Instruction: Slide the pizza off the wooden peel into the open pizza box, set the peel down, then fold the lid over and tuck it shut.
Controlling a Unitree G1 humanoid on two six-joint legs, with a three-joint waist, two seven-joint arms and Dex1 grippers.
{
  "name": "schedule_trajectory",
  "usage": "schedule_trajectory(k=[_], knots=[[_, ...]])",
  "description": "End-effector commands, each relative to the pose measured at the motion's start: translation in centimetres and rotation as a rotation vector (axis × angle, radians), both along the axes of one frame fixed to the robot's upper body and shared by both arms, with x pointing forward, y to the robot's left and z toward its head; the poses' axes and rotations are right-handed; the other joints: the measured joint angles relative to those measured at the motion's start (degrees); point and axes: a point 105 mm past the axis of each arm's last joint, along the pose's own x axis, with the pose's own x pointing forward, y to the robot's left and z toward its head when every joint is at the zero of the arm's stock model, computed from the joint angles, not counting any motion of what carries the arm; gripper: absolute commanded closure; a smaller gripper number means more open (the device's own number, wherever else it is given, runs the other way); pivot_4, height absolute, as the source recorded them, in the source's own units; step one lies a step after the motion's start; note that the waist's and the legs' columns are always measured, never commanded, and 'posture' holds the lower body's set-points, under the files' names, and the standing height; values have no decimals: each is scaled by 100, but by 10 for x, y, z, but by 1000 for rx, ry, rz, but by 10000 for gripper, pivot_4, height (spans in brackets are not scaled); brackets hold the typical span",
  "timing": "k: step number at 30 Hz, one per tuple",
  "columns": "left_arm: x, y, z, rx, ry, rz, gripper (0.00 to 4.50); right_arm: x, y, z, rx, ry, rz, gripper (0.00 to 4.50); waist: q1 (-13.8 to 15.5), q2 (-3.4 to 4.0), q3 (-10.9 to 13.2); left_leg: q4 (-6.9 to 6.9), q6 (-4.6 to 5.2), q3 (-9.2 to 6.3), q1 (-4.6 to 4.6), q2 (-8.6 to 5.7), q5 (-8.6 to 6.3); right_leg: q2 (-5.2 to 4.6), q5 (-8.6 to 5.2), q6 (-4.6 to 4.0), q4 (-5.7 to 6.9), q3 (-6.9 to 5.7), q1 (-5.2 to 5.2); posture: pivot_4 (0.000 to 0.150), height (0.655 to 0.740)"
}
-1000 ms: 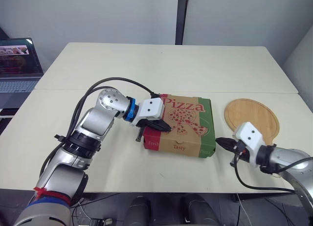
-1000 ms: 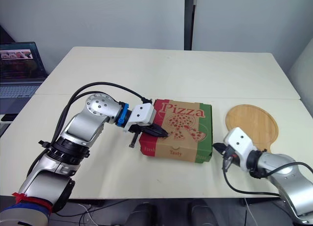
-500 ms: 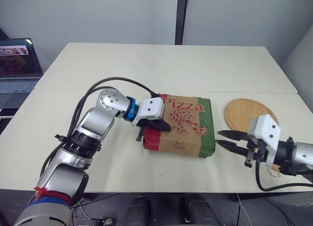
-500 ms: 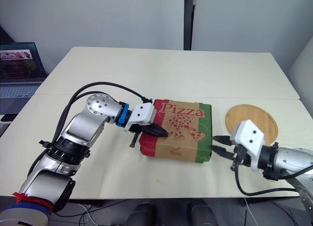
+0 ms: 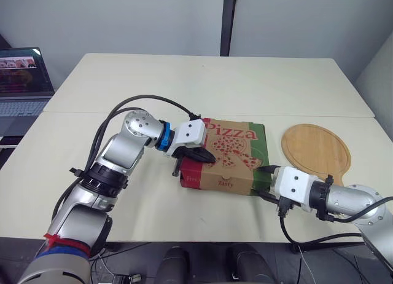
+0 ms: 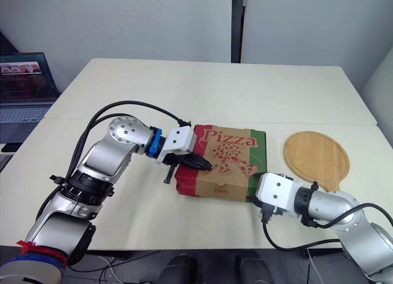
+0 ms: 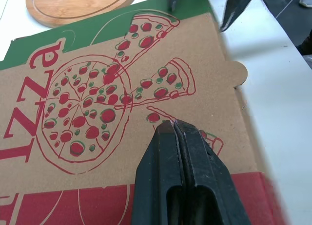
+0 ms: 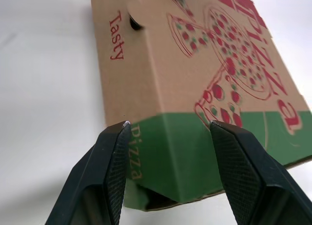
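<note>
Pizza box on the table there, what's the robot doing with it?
The robot is closing the pizza box, whose lid is already folded down. Its left gripper, shut, rests on the lid, while its open right gripper straddles the box's green front corner. The empty wooden peel lies on the table beside the box.

Read as an office-type lab or test room. Evidence: two plain cream tables were butted together, with the seam running straight across between them. Flat pale wall panels stood behind, split by a dark vertical strip. A laptop sat open just off the tables at the robot's left, screen lit. The pizza box and wooden peel lay directly on the bare tabletop, near its front edge.
</note>
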Motion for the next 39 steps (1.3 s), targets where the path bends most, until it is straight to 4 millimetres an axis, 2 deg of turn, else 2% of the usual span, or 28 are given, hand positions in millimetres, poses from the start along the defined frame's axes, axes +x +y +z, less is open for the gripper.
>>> schedule_trajectory(k=[1,15,21,29,33,36,39], knots=[[-2,-2,14,-22,-41,-24,45000,6,1,19,23,-99,-3,17280,-6,0,0,0,0,0,0,0,0,0,0,0,1,0,0,1500,7400],[-6,-3,15,-6,-40,-59,45000,11,2,34,110,-91,-34,17280,-8,0,0,0,0,0,1,0,0,0,4,-6,3,1,0,1500,7400],[-6,-3,16,-4,-45,-61,45000,12,2,28,92,-82,-45,17280,-7,0,0,0,0,0,0,0,0,0,3,-5,3,0,0,1500,7400],[-9,2,-3,53,-41,-55,45000,4,4,19,91,-32,-42,17280,-5,0,0,0,0,0,0,0,0,0,4,-6,2,0,0,1500,7400],[-10,5,-11,74,-43,-50,45000,0,-1,26,131,0,-51,17280,-6,0,0,0,0,0,1,0,0,0,3,-6,3,0,0,1500,7400],[-10,4,-12,61,-35,-43,45000,-4,-1,38,225,51,-41,17280,-7,0,0,0,0,-1,1,0,0,0,5,-9,3,0,0,1500,7400],[-9,2,-9,43,-38,-35,45000,5,4,38,258,53,-60,17280,-11,0,0,0,0,-2,2,2,0,1,6,-10,4,0,0,1500,7400]])
